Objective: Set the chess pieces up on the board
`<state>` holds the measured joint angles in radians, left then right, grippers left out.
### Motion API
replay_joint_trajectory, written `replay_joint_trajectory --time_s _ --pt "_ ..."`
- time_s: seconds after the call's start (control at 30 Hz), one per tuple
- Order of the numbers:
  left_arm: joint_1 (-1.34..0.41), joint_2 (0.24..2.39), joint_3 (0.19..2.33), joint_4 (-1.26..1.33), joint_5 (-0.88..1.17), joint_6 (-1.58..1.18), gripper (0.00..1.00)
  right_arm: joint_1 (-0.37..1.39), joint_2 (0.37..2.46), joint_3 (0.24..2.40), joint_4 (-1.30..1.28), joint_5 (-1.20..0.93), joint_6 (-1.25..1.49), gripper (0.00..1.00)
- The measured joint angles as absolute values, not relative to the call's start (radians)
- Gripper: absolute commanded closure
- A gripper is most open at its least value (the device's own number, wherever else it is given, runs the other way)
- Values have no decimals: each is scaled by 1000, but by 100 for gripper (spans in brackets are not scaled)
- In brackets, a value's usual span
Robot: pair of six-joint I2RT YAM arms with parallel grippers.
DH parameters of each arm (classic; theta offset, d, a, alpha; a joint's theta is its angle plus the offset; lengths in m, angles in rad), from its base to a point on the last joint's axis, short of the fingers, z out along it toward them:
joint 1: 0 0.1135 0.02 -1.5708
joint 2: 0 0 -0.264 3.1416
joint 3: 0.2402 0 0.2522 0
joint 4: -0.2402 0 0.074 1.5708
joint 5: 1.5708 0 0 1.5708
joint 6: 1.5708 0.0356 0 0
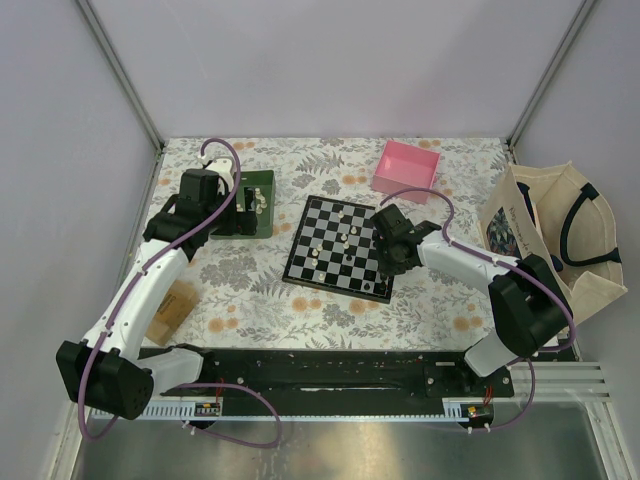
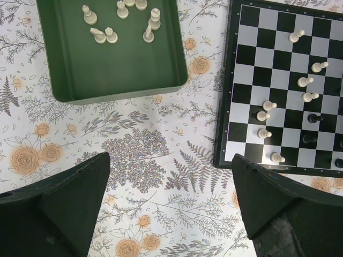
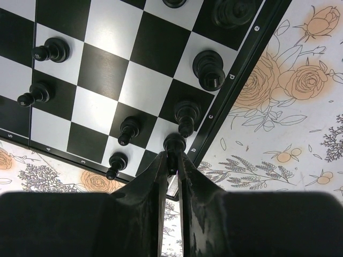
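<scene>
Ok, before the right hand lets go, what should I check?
1. Grip of right hand on black piece: ok.
2. That piece over the board edge row: ok.
3. Its base seated on a square: cannot tell, fingers hide it.
4. Room beside neighbouring black piece: ok, though tight.
5. State of left hand: ok, open, off the board.
6. Stock of white pieces in green tray: ok, several.

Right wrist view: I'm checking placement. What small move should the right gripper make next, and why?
Probably open the right gripper and lift clear: the black piece it pinches seems to stand upright on the edge row of the board, beside other black pieces.
</scene>
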<state>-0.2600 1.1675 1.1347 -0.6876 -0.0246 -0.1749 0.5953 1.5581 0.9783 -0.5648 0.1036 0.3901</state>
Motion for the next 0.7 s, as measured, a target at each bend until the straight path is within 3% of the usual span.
replay_joint_trajectory --time_s 0.7 --pt "-260 1168 1135 -688 1 -175 1 582 1561 976 -542 95 399 83"
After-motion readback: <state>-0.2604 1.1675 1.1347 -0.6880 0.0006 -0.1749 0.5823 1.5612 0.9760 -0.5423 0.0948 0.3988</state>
